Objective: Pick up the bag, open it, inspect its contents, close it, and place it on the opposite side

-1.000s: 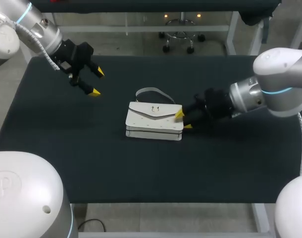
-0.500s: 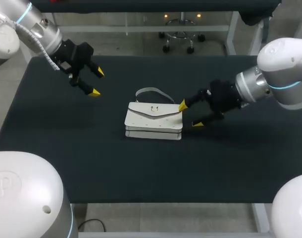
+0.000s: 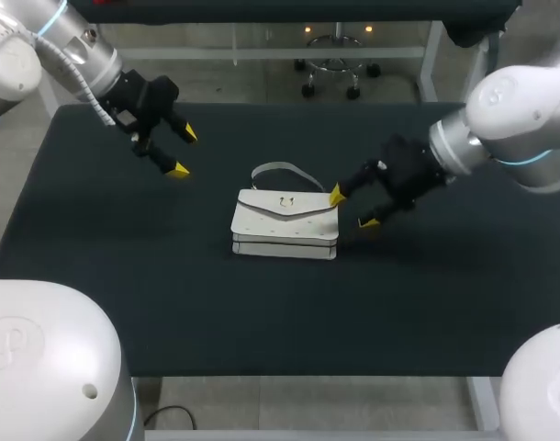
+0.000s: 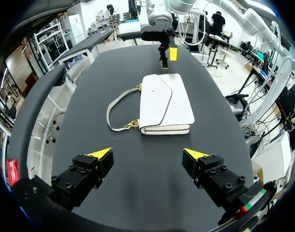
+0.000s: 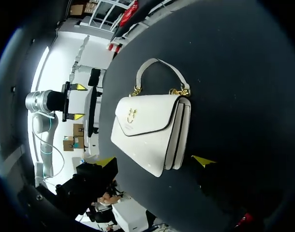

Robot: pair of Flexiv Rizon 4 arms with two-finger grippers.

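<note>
A white handbag (image 3: 286, 223) lies flat in the middle of the black table (image 3: 427, 294), flap shut, its handle (image 3: 285, 171) toward the far side. My right gripper (image 3: 352, 209) is open at the bag's right end, one yellow tip by the bag's far right corner. In the right wrist view the bag (image 5: 147, 128) lies ahead, its near end between the spread fingers of the gripper (image 5: 154, 161). My left gripper (image 3: 182, 152) hangs open, far left of the bag, holding nothing. In the left wrist view the bag (image 4: 164, 102) lies well ahead of the gripper (image 4: 147, 154).
The table's far edge runs behind the bag. In the left wrist view my right gripper (image 4: 168, 52) shows beyond the bag. My left gripper (image 5: 72, 101) shows past the bag in the right wrist view.
My right gripper has opened wide and drawn back a little from the bag's right end. The left arm has shifted slightly. The bag has stayed put.
</note>
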